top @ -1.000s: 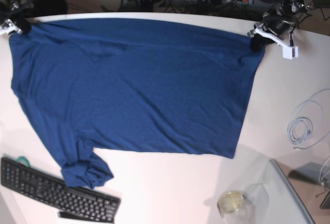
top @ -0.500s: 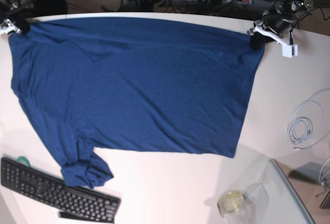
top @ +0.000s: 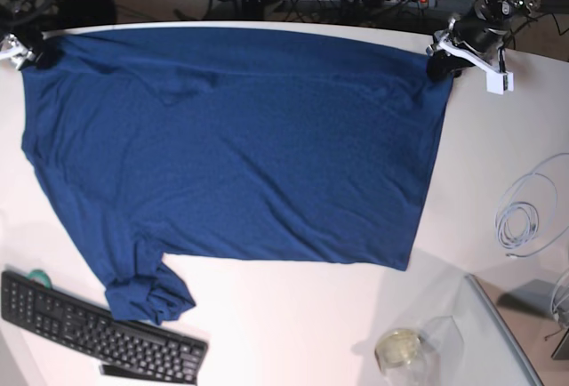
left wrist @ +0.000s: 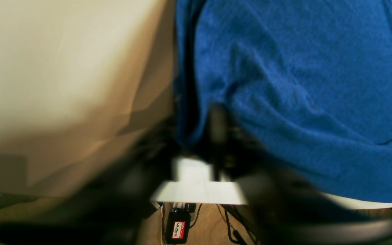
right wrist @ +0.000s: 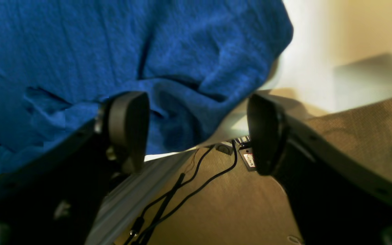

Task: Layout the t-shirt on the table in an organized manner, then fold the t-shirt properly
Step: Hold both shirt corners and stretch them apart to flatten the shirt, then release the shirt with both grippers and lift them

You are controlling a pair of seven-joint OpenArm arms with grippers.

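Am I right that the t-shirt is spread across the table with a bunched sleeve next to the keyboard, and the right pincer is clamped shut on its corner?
Not quite. The right wrist view shows the right pincer open, its pads apart, the t-shirt corner loose between them. The rest holds: the shirt is spread on the table, a bunched sleeve beside the keyboard.

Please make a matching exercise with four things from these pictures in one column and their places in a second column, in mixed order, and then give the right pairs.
Things:
1. t-shirt
2. keyboard
3. coiled cable
4. right gripper

Places:
a. near left corner of the table
b. spread across the middle
c. at a far shirt corner
d. right side

Pairs: 1-b, 2-a, 3-d, 4-c
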